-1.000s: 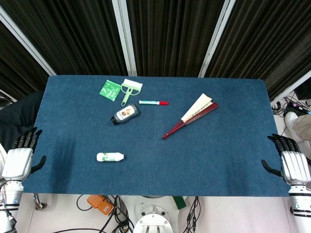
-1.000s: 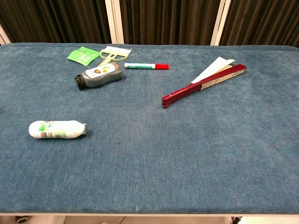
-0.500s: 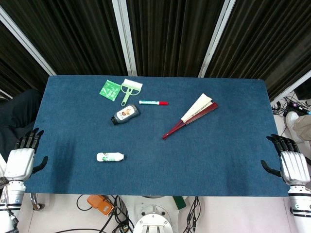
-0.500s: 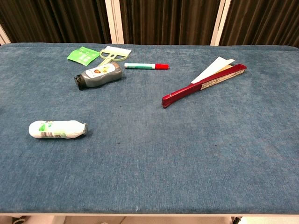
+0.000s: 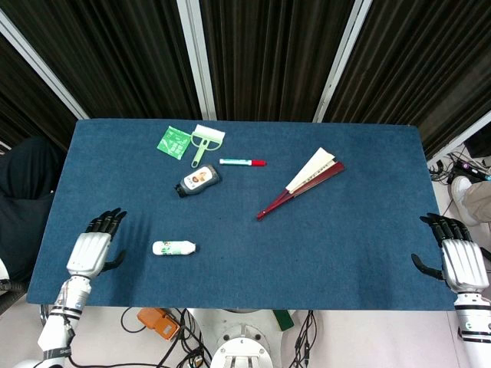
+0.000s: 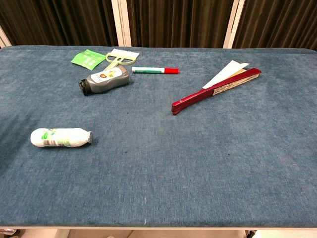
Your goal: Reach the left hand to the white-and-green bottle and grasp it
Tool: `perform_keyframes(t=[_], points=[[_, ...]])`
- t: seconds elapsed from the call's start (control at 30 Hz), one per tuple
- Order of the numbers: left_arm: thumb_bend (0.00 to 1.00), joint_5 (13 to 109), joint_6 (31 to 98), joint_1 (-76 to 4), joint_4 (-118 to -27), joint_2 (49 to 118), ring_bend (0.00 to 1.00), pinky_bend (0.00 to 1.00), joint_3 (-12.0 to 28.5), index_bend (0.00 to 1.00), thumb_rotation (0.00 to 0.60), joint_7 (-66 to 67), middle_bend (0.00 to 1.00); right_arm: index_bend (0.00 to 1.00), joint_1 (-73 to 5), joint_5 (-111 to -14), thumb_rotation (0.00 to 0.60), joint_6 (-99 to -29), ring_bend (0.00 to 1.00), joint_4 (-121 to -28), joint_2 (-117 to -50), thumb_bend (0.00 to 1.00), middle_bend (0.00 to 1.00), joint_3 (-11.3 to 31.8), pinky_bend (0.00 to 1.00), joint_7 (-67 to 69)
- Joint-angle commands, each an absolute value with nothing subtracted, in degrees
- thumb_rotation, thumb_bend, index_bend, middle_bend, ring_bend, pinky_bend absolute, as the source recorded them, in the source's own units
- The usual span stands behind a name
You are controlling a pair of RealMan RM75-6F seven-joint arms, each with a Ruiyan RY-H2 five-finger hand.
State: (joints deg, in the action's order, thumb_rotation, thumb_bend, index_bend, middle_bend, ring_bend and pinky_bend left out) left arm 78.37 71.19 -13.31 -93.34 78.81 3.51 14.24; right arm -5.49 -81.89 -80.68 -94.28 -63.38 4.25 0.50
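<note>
The white-and-green bottle (image 5: 173,248) lies on its side on the blue table, near the front left; the chest view shows the bottle (image 6: 60,137) with its cap end to the right. My left hand (image 5: 93,247) hovers over the table's left part, a short way left of the bottle, open with fingers pointing away, holding nothing. My right hand (image 5: 453,257) stays at the table's right front corner, open and empty. Neither hand shows in the chest view.
Further back lie a dark squeeze bottle (image 5: 198,180), a red-capped marker (image 5: 242,162), a small brush (image 5: 204,141), a green packet (image 5: 174,142) and a folded red fan (image 5: 302,181). The table's front edge (image 5: 230,307) is close to the bottle.
My left hand has moved right from off the table's left edge to over the table, closer to the bottle. The right hand and all objects stayed put.
</note>
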Motion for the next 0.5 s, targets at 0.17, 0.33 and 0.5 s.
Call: perform_keyframes(t=[0.17, 0.33, 0.5], points=[[0.31, 74.7, 67.2, -16.8, -94.5, 83.5, 0.00, 0.12, 4.6, 0.03, 0.600, 19.4, 0.09, 0.24, -5.6, -82.1, 0.600, -80.5, 0.18, -94.2, -63.4, 0.39, 0.21, 4.2, 0.15, 0.5], [0.31, 71.4, 65.6, -18.3, -95.5, 85.0, 0.00, 0.12, 4.9, 0.05, 0.600, 23.2, 0.11, 0.24, -5.6, -82.1, 0.600, -80.5, 0.18, -94.1, -63.4, 0.39, 0.21, 4.2, 0.15, 0.6], [0.31, 67.7, 65.8, -18.7, -98.4, 84.7, 0.00, 0.12, 4.7, 0.06, 0.600, 28.1, 0.11, 0.24, -5.7, -82.1, 0.600, -80.4, 0.18, -94.0, -63.5, 0.39, 0.21, 4.2, 0.15, 0.6]])
